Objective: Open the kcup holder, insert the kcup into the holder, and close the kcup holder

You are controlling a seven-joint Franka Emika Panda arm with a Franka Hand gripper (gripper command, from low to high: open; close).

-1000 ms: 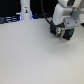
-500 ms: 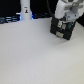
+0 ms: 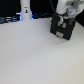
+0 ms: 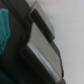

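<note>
My closest look comes from the wrist view, pressed right up against the kcup holder (image 4: 42, 50). A black edge runs across the frame, and set into it is a grey, smooth rectangular panel, tilted as this camera shows it. Beside the black body there is a patch of teal-green (image 4: 5, 25) at the frame's edge; it is too blurred for me to say what it is. The pale area behind the black edge looks like the table surface. I see no fingertip in this view, so it tells me nothing about the claw.

The exterior view gives me what the wrist camera cannot: the whole layout. Nearest is a wide stretch of white table (image 3: 35, 57), bare in the foreground. Farther back, toward the exterior view's right, the kcup holder (image 3: 62, 29) shows as a dark boxy block standing on the table, with lighter rectangular marks on its front. The white arm (image 3: 64, 7) comes down from above, and the gripper (image 3: 61, 22) sits right against the holder's upper front. At this resolution I cannot tell whether the claw is released, clenched or gripping anything.

At the far edge, toward the exterior view's left, a white upright object (image 3: 25, 10) stands against a dark background.

I cannot pick out the kcup in either view.
</note>
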